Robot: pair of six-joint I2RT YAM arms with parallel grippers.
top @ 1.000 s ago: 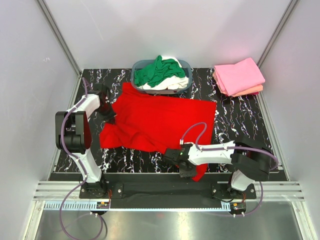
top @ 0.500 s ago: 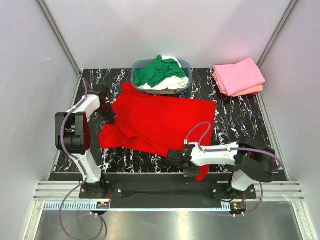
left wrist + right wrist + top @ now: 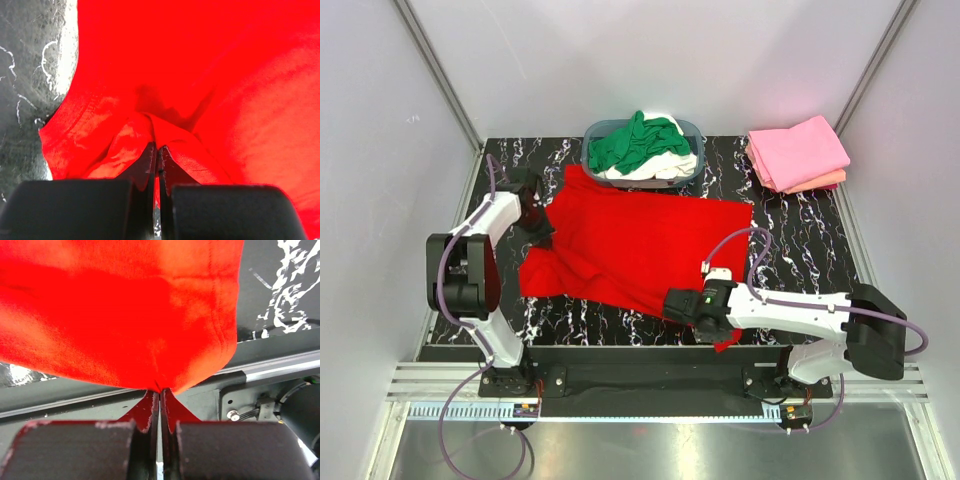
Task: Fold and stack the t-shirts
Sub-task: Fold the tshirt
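Observation:
A bright red t-shirt (image 3: 640,240) lies spread across the middle of the black marbled table. My left gripper (image 3: 542,234) is shut on a fold at its left edge; in the left wrist view the jaws (image 3: 157,148) pinch bunched red cloth (image 3: 200,60). My right gripper (image 3: 678,303) is shut on the shirt's near hem, which is raised over the table's front rail; the red cloth (image 3: 125,315) hangs from the jaw tips (image 3: 160,390). Green (image 3: 628,142) and white (image 3: 667,168) t-shirts fill the basket. Folded pink (image 3: 798,150) and salmon (image 3: 827,181) t-shirts sit stacked at the back right.
The blue-grey basket (image 3: 587,141) stands at the back centre, touching the red shirt's far edge. Grey walls and metal posts close in the table on three sides. The front rail (image 3: 280,367) and the right arm's base lie just below the held hem.
My right gripper closed on the red shirt's near hem and shifted slightly right, its arm swinging outward. The left gripper stayed shut on the left edge and barely moved.

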